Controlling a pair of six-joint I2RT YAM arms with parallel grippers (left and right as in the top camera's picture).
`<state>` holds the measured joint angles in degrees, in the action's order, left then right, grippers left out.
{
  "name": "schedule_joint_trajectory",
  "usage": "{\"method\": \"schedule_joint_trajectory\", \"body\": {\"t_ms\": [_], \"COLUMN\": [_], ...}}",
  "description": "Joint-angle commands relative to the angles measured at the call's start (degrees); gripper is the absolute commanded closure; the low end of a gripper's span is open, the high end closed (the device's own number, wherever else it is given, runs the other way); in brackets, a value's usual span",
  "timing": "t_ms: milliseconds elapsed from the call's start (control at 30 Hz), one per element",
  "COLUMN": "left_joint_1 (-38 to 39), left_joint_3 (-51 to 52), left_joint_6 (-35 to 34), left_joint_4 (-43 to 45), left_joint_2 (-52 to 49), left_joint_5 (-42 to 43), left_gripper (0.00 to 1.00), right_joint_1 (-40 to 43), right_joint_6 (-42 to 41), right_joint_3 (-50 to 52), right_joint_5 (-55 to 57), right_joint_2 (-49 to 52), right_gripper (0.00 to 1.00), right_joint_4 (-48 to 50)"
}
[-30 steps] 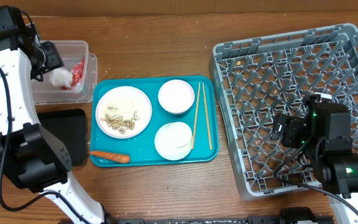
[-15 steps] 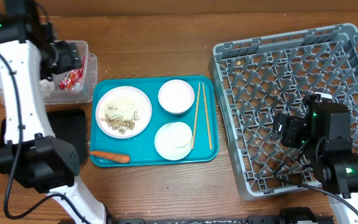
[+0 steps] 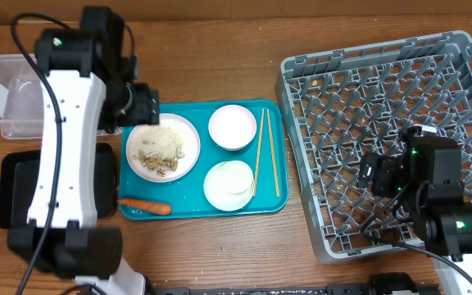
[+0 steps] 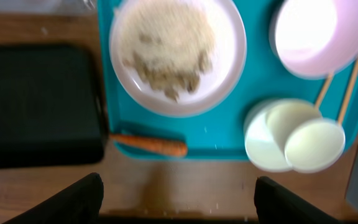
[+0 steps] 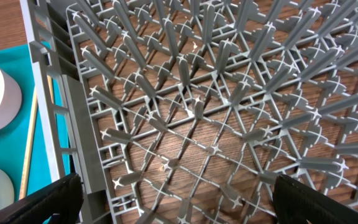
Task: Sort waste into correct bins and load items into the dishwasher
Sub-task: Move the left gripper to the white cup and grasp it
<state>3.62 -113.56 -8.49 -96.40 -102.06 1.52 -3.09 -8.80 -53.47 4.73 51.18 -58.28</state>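
Left claw (image 4: 176,186), seemingly empty, near plate (image 4: 232,74), carrot (image 4: 149,144)

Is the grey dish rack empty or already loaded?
Empty of dishes: the dish rack shows only bare pegs; plate, bowls and chopsticks lie on the teal tray.

The top camera hangs high over the table (image 3: 220,246) and looks straight down, so it sees everything at once. The left wrist camera looks down from much nearer, a bit blurry, at the teal tray (image 4: 216,132) with the plate (image 4: 178,56). The top view shows that same tray. The right wrist camera looks down very close into the grey rack (image 5: 216,112). At its left edge it catches a strip of the tray too.
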Motion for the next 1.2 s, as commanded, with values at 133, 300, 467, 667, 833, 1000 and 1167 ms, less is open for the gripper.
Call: {"method": "schedule_joint_trajectory", "body": {"t_ms": [133, 300, 467, 667, 833, 1000, 1167], "left_joint_1": [9.5, 14.3, 16.3, 17.4, 18.4, 20.1, 20.9], "left_joint_3": [15.9, 27.0, 37.6, 45.0, 45.0, 45.1, 45.2], "left_joint_6": [-6.7, -9.6, -9.5, -9.5, -8.2, -8.2, -8.2], "left_joint_4": [4.1, 15.8, 28.3, 41.9, 43.3, 42.7, 42.5], "left_joint_2": [18.8, 24.2, 22.6, 12.2, 7.5, 4.7, 2.1], "left_joint_5": [-2.1, -1.4, 3.6, 10.6, 13.4, 12.1, 12.2], "left_gripper": [0.18, 0.12, 0.12, 0.28, 0.32, 0.39, 0.66], "right_joint_1": [-0.2, -0.2, -0.2, -0.2, -0.2, -0.2, -0.2], "right_joint_6": [-0.2, -0.2, -0.2, -0.2, -0.2, -0.2, -0.2], "right_joint_3": [-1.7, -1.7, -1.7, -1.7, -1.7, -1.7, -1.7], "right_joint_5": [0.4, 0.4, 0.4, 0.4, 0.4, 0.4, 0.4], "right_joint_2": [-0.1, -0.1, -0.1, -0.1, -0.1, -0.1, -0.1], "right_gripper": [0.00, 0.00, 0.00, 0.00, 0.00, 0.00, 0.00], "right_joint_4": [0.1, 0.1, 0.1, 0.3, 0.3, 0.3, 0.3]}}
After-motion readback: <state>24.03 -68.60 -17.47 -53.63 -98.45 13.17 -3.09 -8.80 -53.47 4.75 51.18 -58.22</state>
